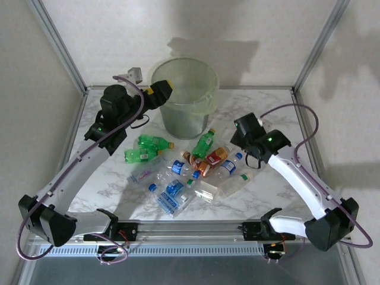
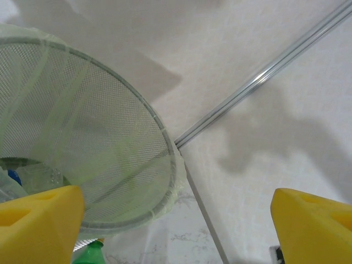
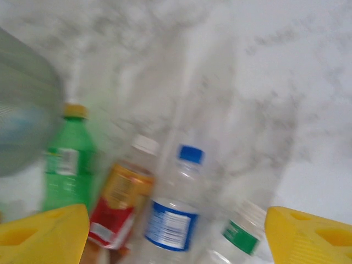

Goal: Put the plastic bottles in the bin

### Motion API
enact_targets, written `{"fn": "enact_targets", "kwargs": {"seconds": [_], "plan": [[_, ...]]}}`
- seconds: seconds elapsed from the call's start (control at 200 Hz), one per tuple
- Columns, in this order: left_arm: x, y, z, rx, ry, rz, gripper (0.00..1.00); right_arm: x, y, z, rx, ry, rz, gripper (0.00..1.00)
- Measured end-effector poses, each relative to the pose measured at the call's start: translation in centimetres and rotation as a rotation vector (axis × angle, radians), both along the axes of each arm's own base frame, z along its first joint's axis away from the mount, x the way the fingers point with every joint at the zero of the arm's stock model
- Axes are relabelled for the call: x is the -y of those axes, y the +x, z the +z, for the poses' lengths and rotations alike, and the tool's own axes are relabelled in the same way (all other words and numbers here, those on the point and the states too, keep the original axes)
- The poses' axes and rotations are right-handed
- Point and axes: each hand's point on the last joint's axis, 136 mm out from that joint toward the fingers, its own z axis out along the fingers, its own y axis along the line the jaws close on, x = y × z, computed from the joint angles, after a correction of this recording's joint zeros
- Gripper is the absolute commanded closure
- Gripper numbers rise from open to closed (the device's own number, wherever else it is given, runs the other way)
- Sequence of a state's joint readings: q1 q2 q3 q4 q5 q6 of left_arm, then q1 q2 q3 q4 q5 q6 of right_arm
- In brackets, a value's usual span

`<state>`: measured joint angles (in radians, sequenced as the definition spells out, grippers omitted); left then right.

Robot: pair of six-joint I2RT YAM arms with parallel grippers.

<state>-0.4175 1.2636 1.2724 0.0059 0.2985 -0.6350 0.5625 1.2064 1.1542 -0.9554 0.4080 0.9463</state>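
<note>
jaws both gape empty; one green bottle (image 1: 203, 142) lies flat, cap toward the upright bin (image 1: 184, 116).

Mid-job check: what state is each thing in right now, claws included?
Bin: upright, with a blue-capped bottle inside.
Bottles on the table: lying down, capped, heaped in front of the bin.
Left claw: open, empty, at the bin's rim.
Right claw: open, empty, above the heap.

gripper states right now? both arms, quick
Left gripper: open, empty, at the bin rim.
Right gripper: open, empty, over the plastic bottles.
</note>
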Motion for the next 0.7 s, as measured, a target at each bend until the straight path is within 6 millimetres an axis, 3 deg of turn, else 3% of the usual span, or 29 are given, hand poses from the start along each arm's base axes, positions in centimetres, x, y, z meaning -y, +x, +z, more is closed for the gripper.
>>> {"fn": "enact_targets", "kwargs": {"seconds": [0.155, 0.396, 0.531, 0.701], "plan": [[0.0, 0.0, -0.3, 0.001, 0.008, -0.002, 0.14, 1.1, -3.5, -4.7, -0.128, 0.027, -0.067, 0.23], [0.1, 0.1, -1.0, -0.006, 0.010, -0.005, 0.14, 1.6, -7.7, -9.1, -0.249, 0.118, -0.141, 0.24], [0.3, 0.1, -1.5, -0.013, 0.012, -0.013, 0.15, 1.4, -8.3, -10.4, -0.281, 0.145, -0.162, 0.25], [0.5, 0.0, -2.2, -0.025, 0.016, -0.028, 0.16, 1.4, -7.3, -11.1, -0.276, 0.183, -0.200, 0.28]]}}
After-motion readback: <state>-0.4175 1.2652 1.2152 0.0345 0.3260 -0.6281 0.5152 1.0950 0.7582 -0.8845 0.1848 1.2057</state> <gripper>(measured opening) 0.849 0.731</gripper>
